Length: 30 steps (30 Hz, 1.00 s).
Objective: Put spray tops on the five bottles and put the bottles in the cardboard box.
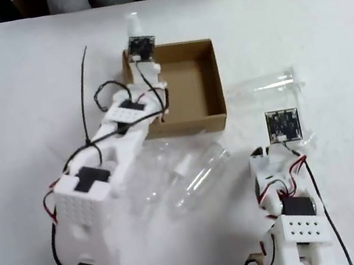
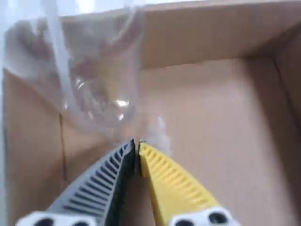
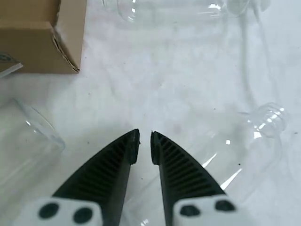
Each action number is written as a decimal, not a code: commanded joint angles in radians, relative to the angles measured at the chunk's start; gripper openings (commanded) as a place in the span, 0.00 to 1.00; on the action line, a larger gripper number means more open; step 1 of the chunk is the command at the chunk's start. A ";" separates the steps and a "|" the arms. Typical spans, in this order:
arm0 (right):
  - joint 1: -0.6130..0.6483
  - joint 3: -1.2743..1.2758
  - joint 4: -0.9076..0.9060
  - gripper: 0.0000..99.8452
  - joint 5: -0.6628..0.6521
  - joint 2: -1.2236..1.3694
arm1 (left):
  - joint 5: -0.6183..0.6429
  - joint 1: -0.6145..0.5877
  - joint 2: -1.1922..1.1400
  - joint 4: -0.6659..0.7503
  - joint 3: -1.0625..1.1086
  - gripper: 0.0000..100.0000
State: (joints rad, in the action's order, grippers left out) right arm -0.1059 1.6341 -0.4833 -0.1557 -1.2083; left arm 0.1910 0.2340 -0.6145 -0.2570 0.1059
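Left arm lies toward the cardboard box [image 1: 189, 85], wrist over the box's 11 o'clock corner. I judge this is the drop-off step for one clear bottle [image 1: 133, 22].

Left wrist view: the bottle [image 2: 94, 80] sits inside the box [image 2: 221, 108], against the corner walls, which I judge prop it up. A pale tube runs down inside it; I take it for the spray top's dip tube. Left gripper [image 2: 137, 147] is clenched, grey and yellow tips meeting just under the bottle. I cannot tell whether they pinch any part of it.

Right gripper [image 3: 145, 141] hangs over bare table [image 1: 20, 98] at the box's 4 o'clock, black tips nearly closed on nothing. It looks parked, clear of the left arm's work.

High view gives the layout: two loose bottles [image 1: 201, 173] [image 1: 145, 179] lying at the box's 6 o'clock, another [image 1: 268, 85] at its 3 o'clock.

Right wrist view adds a detail: a bottle [image 3: 244, 155] near the gripper has a bare threaded neck, so it needs a spray top.
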 commanded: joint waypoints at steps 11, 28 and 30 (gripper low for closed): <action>0.001 -0.006 0.010 0.02 -0.008 -0.007 | 0.006 0.051 0.553 0.031 0.358 0.02; 0.001 -0.006 0.010 0.02 -0.008 -0.007 | -0.002 0.045 1.224 -0.539 0.632 0.02; 0.001 -0.006 0.010 0.02 -0.008 -0.007 | -0.002 0.048 1.305 -0.606 0.666 0.02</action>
State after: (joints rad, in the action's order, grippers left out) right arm -0.1059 1.6341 -0.4833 -0.1557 -1.2083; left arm 0.1895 0.2723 0.5102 -0.7234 0.7442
